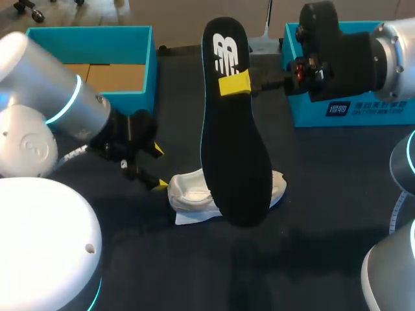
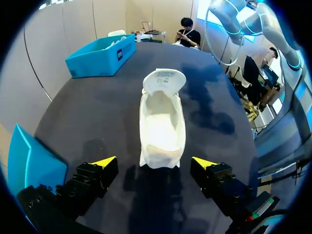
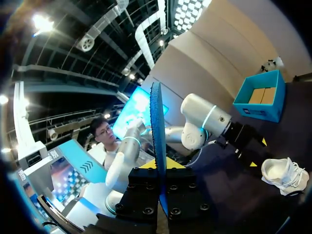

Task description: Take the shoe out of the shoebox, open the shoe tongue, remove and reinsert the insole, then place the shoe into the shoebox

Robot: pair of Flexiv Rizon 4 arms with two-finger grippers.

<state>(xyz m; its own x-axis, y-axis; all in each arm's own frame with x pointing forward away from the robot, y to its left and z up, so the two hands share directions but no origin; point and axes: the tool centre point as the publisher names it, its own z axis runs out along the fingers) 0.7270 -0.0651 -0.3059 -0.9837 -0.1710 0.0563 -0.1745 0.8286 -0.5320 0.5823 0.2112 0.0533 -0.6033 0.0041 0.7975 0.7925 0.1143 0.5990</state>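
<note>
A black insole (image 1: 233, 129) hangs high over the table, heel end up, with my right gripper (image 1: 237, 84) shut on its upper part. In the right wrist view the insole (image 3: 157, 131) shows edge-on, rising from between the yellow tips of the right gripper (image 3: 161, 163). The white shoe (image 1: 194, 194) lies on the dark table below, partly hidden by the insole. My left gripper (image 1: 157, 167) stands open just left of the shoe's heel. In the left wrist view the shoe (image 2: 162, 122) lies straight ahead of the open left gripper (image 2: 155, 162), tongue folded up at its far end, untouched.
A blue shoebox (image 1: 97, 48) stands at the back left, showing a brown bottom. A second blue box part (image 1: 350, 113) sits at the back right behind my right arm. My left arm's grey links (image 1: 39, 129) fill the near left.
</note>
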